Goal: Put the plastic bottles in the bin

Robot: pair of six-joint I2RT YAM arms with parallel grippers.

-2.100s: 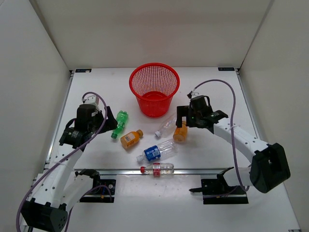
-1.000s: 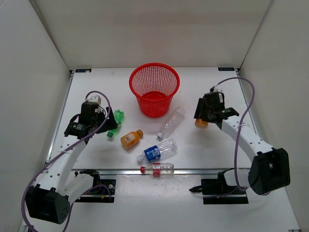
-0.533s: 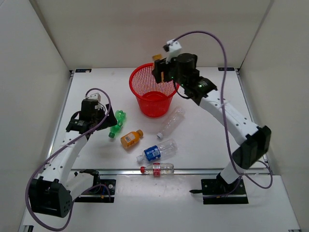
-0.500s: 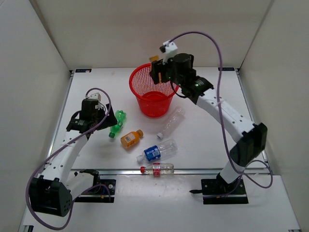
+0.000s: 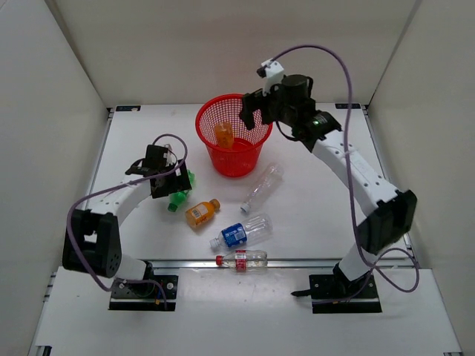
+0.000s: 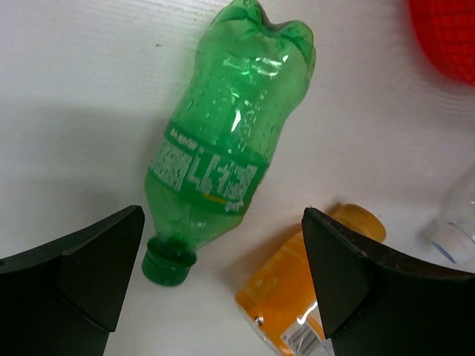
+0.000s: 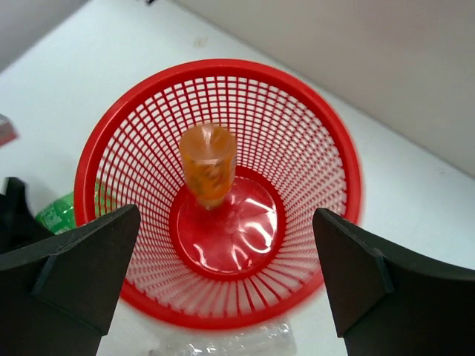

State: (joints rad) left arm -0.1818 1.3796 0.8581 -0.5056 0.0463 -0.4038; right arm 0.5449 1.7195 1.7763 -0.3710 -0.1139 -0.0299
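left gripper jaws apart, green bottle between them | long axis 7-to-1 o'clock, cap at 7 | left arm nearer | right gripper spread above bin

The left arm is folded low, with its elbow at 8 o'clock in the overhead view and its forearm running in toward 9 o'clock. The left gripper points down at the table, jaws spread wide. The right arm rises from its base at 5 o'clock and stretches to 12 o'clock. The right gripper points nearly level, jaws wide apart.
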